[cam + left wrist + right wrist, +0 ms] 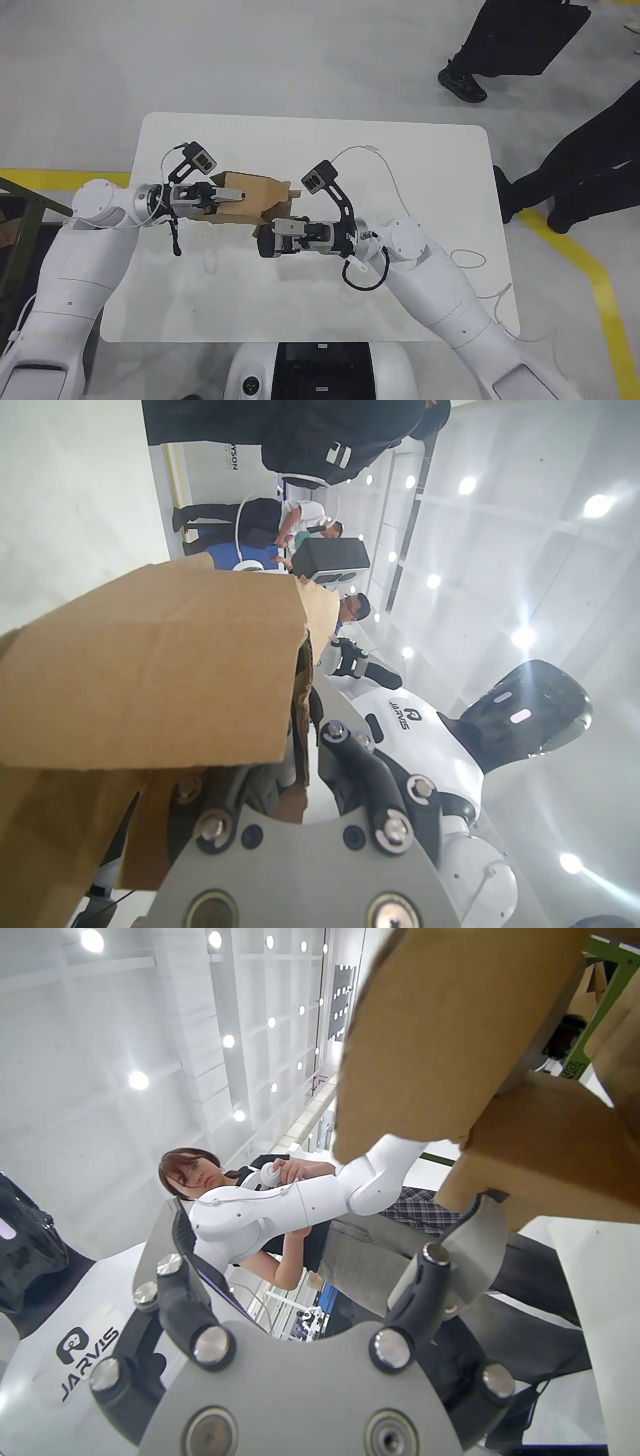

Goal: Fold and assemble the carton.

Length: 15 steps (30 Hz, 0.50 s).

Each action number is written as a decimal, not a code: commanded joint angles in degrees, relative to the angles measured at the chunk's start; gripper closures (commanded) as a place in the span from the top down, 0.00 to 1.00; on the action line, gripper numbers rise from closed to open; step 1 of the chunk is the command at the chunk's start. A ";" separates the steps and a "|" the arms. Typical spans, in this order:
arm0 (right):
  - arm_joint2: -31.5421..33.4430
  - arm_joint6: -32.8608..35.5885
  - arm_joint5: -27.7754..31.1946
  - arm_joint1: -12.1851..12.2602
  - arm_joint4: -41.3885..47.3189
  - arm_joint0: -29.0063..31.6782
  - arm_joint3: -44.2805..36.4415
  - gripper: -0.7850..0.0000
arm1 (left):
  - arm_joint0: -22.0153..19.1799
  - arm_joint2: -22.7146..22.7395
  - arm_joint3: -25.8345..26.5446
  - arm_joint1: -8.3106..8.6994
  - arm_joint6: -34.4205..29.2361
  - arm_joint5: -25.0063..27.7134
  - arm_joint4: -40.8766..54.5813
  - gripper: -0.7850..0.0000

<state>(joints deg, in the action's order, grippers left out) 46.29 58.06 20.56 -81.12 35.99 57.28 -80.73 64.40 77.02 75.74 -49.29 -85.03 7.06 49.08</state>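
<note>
Between the left fingers (336, 705) a flap of the brown carton (255, 190) is clamped. The right fingers (475, 1233) stand apart, one tip touching the carton, over the middle of the white tabletop (420, 170).

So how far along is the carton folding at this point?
Done: the carton already has a rough box shape and is held over the table. In hand: the left gripper is clamped on one edge, and the right gripper is open by the opposite lower corner. Left: flaps stick out loose and unfolded, so tucking them and squaring the box is not yet done.
</note>
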 commanded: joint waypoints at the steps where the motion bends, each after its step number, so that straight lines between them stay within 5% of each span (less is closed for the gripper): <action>1: -0.30 -0.46 0.26 -0.21 -0.20 -0.48 0.39 1.00 | 0.10 0.07 0.18 -0.04 -0.05 -0.10 0.19 0.00; 15: 5.89 0.63 -0.71 1.30 -2.23 1.46 -1.25 1.00 | -1.18 -0.05 -2.31 -0.22 -2.97 -3.62 0.94 0.00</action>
<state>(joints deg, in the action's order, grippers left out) 51.61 58.71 20.03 -79.98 34.09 58.48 -81.75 63.30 77.07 73.50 -49.51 -88.03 3.61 49.99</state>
